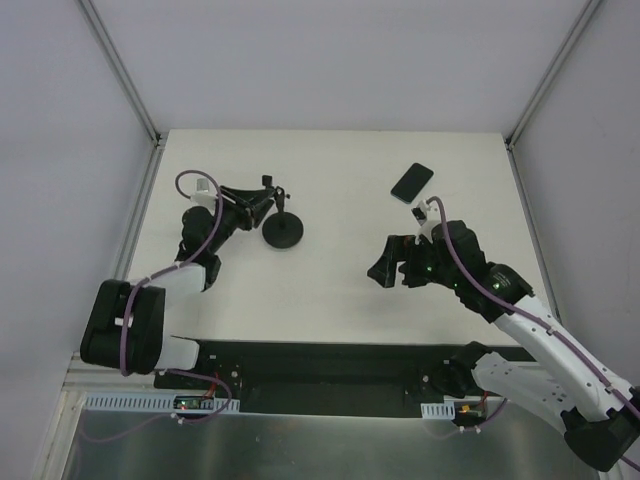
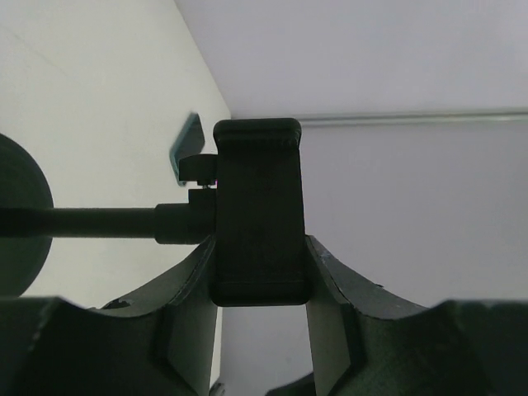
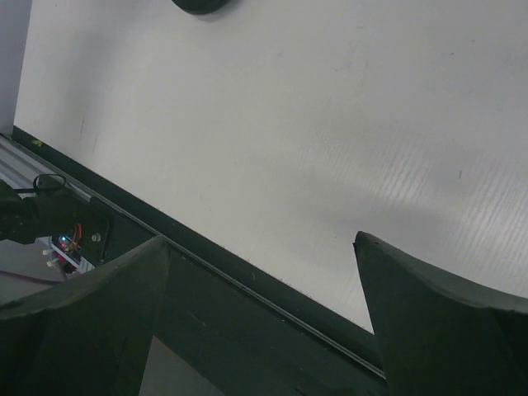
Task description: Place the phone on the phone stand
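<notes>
White table point(image 1: 340, 170) holds 1 phone point(image 1: 412, 181), 1 phone stand point(image 1: 284, 232).

The left arm point(image 1: 100, 325) and right arm point(image 1: 545, 340) have black joints, white links and looping purple cables point(image 1: 124, 340).

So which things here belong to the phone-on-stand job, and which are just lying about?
Job: phone; phone stand, its clamp head gripped by the left gripper; right gripper, open and empty.
Just there: table; purple cables on the arms; black rail at the near edge.
</notes>
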{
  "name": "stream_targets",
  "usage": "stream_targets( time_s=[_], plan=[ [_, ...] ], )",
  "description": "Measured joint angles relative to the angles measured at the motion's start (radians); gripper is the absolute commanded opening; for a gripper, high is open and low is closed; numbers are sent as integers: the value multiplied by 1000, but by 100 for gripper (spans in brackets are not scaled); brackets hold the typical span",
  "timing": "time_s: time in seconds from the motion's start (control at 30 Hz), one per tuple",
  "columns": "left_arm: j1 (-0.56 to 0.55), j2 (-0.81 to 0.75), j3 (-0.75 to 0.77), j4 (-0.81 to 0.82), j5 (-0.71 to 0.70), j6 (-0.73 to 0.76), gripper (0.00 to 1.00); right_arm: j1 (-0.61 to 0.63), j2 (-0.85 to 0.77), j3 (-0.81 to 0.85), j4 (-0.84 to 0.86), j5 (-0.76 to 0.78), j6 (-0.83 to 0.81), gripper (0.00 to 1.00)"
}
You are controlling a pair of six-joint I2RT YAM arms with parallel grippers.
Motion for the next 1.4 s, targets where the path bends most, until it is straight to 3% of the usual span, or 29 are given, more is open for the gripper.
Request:
stream_targets(
  time_s=[0.13,0.27,0.53,0.6,0.63,0.67,0.7,0.73,0.87,0.97,1.1,1.23,1.4],
  plan=[
    [-153,-189,-126,-10,-145,27,0,71,41,0,28,37,9,96],
    [-232,-309,-151,-58,-262,89,0,127,72,-5,53,75,26,96],
    [-242,-270,-253,25,-331,94,0,237,123,-32,155,174,145,96],
    [-241,-258,-284,61,-337,76,20,264,143,-33,183,196,177,96],
    [-241,-258,-290,72,-337,74,38,283,158,-33,202,208,192,96],
    [-242,-258,-296,84,-336,74,62,302,175,-32,218,222,204,96],
    [-242,-259,-306,96,-336,72,94,317,192,-32,235,234,216,96],
    [-242,-262,-314,103,-334,72,99,328,206,-32,248,242,230,96],
    [-229,-369,-359,100,-287,58,99,359,241,-63,381,279,326,96],
    [-202,-545,-356,-48,-222,110,99,369,260,-83,490,309,385,96],
    [-173,-816,-230,-454,-177,302,99,373,333,-80,655,326,428,96],
    [-167,-1038,-24,-848,-238,564,99,382,467,-23,767,325,465,96],
    [-168,-1142,88,-1116,-342,773,99,403,634,89,870,332,522,96]
  ],
)
